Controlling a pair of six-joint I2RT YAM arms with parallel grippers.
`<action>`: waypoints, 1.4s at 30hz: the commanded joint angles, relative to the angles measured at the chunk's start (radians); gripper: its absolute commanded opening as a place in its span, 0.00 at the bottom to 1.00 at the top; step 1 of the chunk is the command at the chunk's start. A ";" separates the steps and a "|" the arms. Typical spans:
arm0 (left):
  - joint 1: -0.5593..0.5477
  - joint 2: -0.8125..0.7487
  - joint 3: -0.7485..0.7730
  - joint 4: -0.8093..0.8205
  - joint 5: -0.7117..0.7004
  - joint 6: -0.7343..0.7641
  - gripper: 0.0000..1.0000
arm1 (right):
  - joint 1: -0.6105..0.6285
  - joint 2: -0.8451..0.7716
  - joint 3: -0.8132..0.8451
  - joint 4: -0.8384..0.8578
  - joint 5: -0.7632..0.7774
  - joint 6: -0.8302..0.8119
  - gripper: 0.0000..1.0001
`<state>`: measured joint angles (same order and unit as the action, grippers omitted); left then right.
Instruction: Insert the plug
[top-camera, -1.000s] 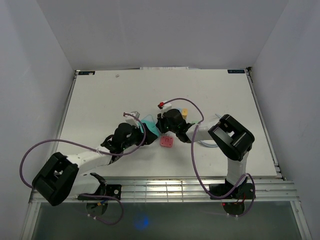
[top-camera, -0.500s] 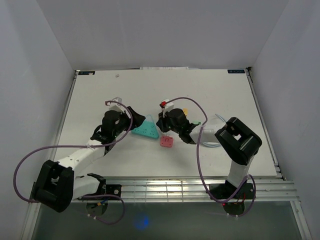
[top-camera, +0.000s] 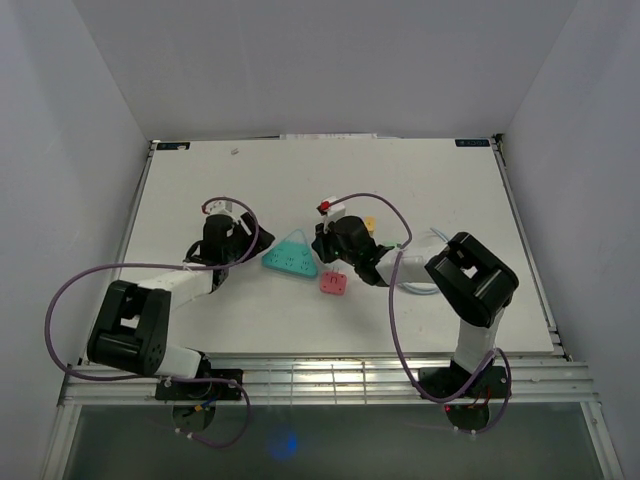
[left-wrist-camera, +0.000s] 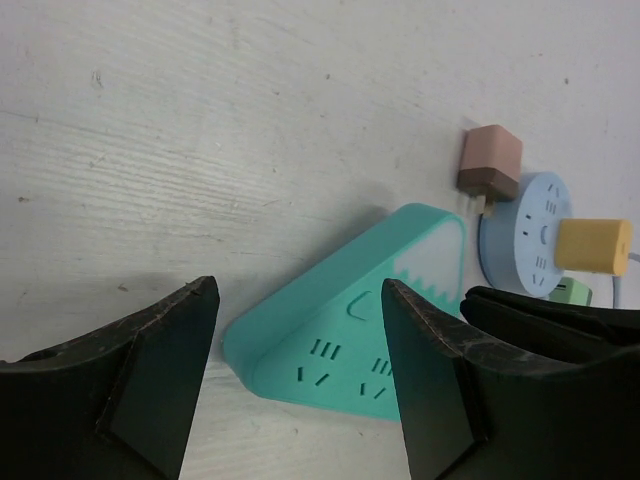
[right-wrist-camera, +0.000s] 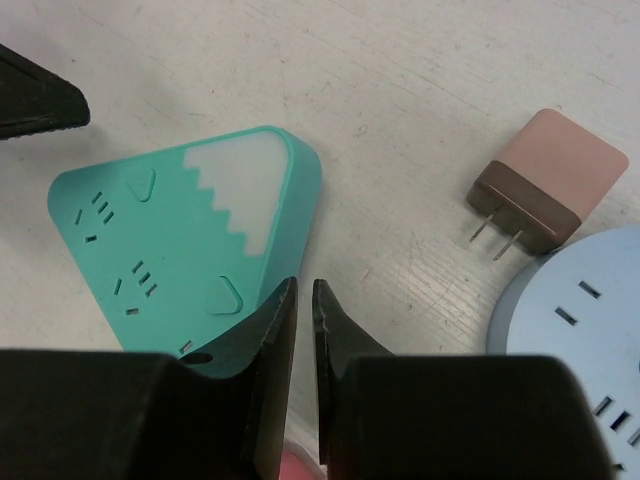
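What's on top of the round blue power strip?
A yellow plug sits on the round blue power strip; a green plug shows at its lower edge. The pink-brown adapter lies beside it. The strip's lower part is covered, contents unknown.

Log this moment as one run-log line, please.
left gripper: open, empty | right gripper: shut, empty, at edge of teal power strip | pink plug: lying on table, not inserted

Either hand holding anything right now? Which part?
Nothing held. Left hand is open, apart from the teal power strip; right hand nearly shut, empty.
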<state>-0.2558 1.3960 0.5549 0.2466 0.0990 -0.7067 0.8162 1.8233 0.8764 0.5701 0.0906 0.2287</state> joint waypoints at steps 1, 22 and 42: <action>0.013 0.033 0.030 0.017 0.039 0.016 0.77 | 0.020 0.040 0.070 -0.030 0.011 0.001 0.17; -0.008 -0.238 -0.276 0.085 0.148 -0.037 0.70 | 0.064 0.077 0.128 -0.055 -0.006 -0.040 0.17; -0.020 -0.268 -0.268 0.062 0.188 0.078 0.71 | 0.072 -0.159 0.090 -0.359 0.077 0.078 0.47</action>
<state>-0.2722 1.1511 0.2611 0.3077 0.2741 -0.6640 0.8776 1.7180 0.9691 0.3332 0.1448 0.2520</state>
